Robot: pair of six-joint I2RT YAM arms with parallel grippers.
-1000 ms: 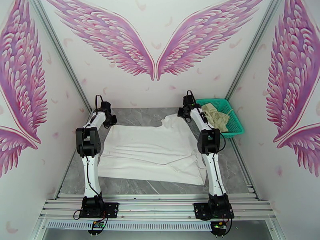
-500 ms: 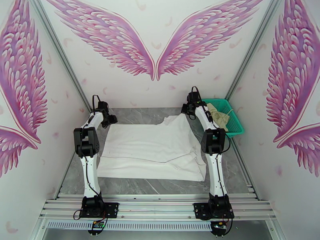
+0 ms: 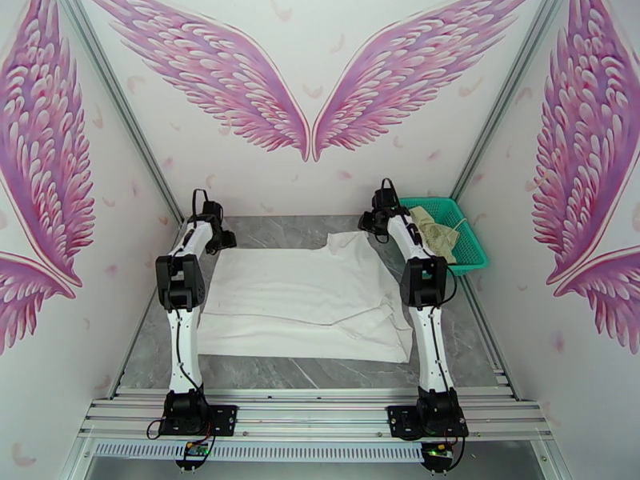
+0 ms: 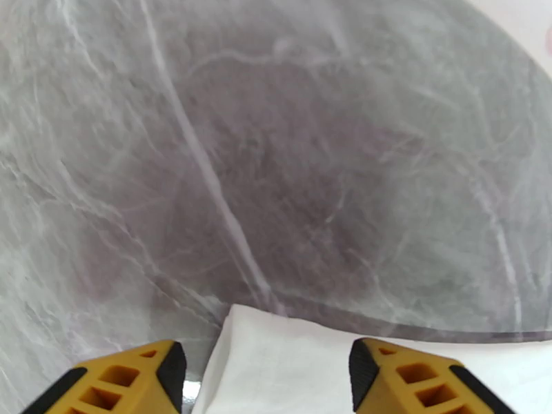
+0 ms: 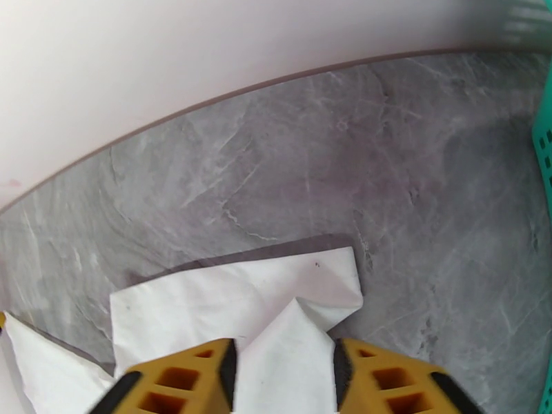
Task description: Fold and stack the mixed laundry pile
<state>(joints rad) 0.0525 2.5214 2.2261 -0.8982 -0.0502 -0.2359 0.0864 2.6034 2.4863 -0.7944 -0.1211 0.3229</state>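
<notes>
Top external view: a grey marbled desk (image 3: 304,370) carries every item listed, and both arms reach to its far end.
White collared shirt (image 3: 296,298): the largest item. It is spread nearly flat across the middle of the desk between the arms, with a second layer showing as a band along the near edge. Judged to be laid out this way to give straight edges for folding.
Teal mesh basket (image 3: 462,226): in the far right corner of the desk, just beside the right arm (image 3: 420,282) and apart from the shirt.
Cream-beige garment (image 3: 436,234): crumpled inside the basket, not yet folded. Judged to be next in turn.
Left arm (image 3: 180,282): stretched along the shirt's left edge to its far left corner.
Left jaws: released and wide apart. The shirt corner lies flat on the desk below the gap, and neither yellow fingertip (image 4: 124,384) pinches it.
Right jaws: parted. A raised peak of shirt cloth sits in the gap between the fingertips (image 5: 183,374), with no pinch visible.
Left wrist view: gives the clean, square shape of the corner, which the wrist covers from overhead.
Right wrist view: gives the rumpled, turned-over corner, which reads as a small bump from overhead.
Overhead view: gives the shirt's full outline and the basket's contents.
</notes>
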